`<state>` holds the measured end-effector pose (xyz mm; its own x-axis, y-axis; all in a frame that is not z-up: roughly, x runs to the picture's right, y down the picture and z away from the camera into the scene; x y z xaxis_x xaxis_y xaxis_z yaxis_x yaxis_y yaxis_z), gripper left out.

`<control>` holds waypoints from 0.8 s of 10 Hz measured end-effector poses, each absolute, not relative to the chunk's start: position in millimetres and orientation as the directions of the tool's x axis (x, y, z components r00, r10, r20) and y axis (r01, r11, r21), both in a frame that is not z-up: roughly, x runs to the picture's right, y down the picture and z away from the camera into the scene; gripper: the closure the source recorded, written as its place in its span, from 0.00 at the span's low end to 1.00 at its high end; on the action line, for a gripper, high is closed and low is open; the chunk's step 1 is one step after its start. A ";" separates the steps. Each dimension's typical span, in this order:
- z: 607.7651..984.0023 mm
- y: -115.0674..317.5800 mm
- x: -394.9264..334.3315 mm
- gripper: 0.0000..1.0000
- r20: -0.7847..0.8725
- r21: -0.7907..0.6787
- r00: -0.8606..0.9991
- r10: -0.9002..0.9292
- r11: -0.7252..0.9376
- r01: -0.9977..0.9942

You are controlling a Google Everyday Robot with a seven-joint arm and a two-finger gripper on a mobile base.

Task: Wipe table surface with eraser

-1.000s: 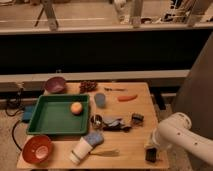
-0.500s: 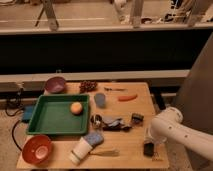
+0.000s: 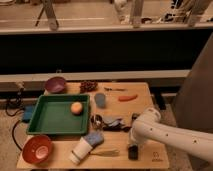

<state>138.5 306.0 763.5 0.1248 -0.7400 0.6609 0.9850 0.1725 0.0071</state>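
Observation:
The light tan wooden table surface (image 3: 141, 106) fills the lower half of the camera view. My white arm reaches in from the right over the table's front right part. My gripper (image 3: 132, 150) points down near the front edge, shut on the small black eraser (image 3: 132, 152), which rests on the wood. The fingers are mostly hidden by the arm's end and the eraser.
A green tray (image 3: 50, 120) with an orange ball (image 3: 76, 107) lies at the left. A purple bowl (image 3: 55, 85), red bowl (image 3: 37, 148), tipped white cup (image 3: 80, 150), blue-grey pad (image 3: 93, 137), grey cup (image 3: 100, 100), orange carrot-like piece (image 3: 127, 97) and dark clip (image 3: 135, 118) surround it.
My arm has swung left across the front right of the table, and the eraser has moved left with the gripper along the front edge. Other objects stay put.

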 end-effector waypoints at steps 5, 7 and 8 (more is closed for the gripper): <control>735.6 312.2 141.3 0.92 0.668 0.063 0.061 -0.742 0.138 0.988; 731.1 316.1 163.1 0.92 0.650 0.044 0.077 -0.756 0.138 0.989; 730.6 317.1 183.0 0.92 0.636 0.020 0.107 -0.764 0.156 0.988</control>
<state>183.0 317.1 730.6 0.1074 -0.7643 0.6359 0.9876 0.1558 0.0204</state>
